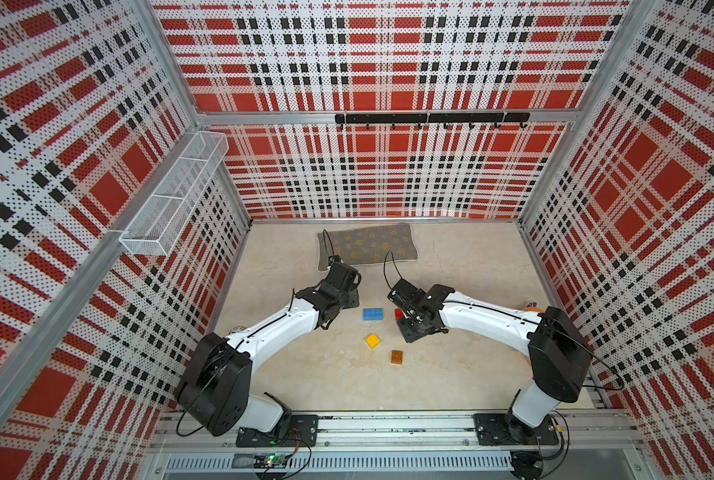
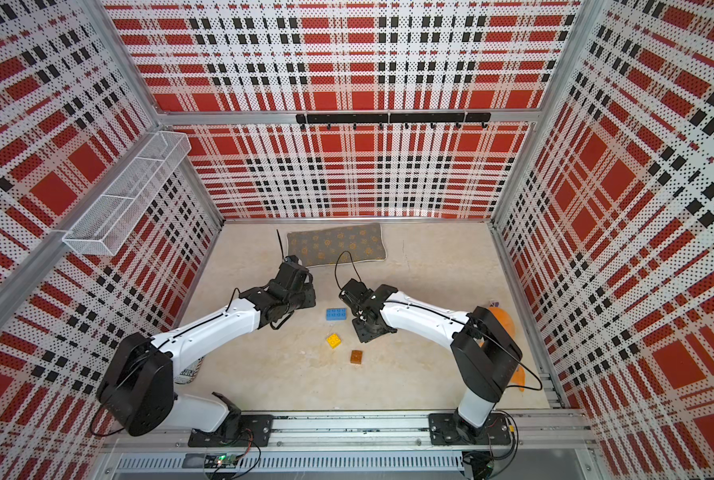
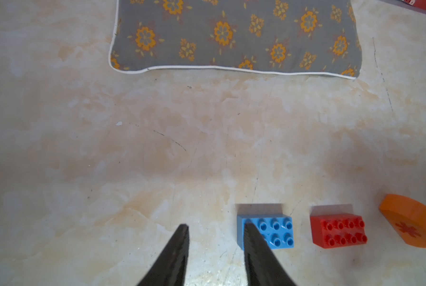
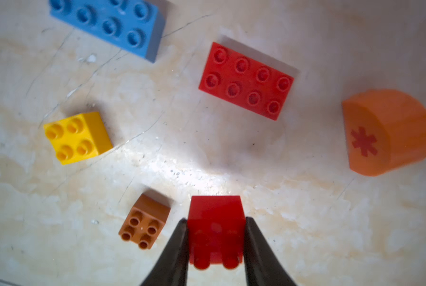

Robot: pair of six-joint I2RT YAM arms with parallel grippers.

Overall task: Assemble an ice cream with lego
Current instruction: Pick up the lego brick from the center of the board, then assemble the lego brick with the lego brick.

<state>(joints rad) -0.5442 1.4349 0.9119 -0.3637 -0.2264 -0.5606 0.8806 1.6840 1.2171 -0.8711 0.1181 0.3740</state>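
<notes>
Marbled tabletop [image 4: 231,170]; right jaws pinch 1 glossy studded red cube [image 4: 215,222].

The right wrist view's edge cuts off the blue brick [image 4: 108,22], and the red square [image 4: 215,222] blurs at its studs.

Two matching robot arms, seen from above. The left arm [image 1: 280,322] and right arm [image 1: 484,318] each have glossy white rounded shells joined by bulky matte black joint housings [image 1: 218,386], the largest ones oval and dotted with small screw holes. A thin black cable [image 1: 266,325] runs along each white forearm and forms a loop at the wrist. Black base plates [image 1: 276,430] show bolt heads. The left gripper [image 3: 217,225] and right gripper [image 4: 216,220] each end in two smooth black fingers [image 3: 177,252] tapering to narrow tips.
</notes>
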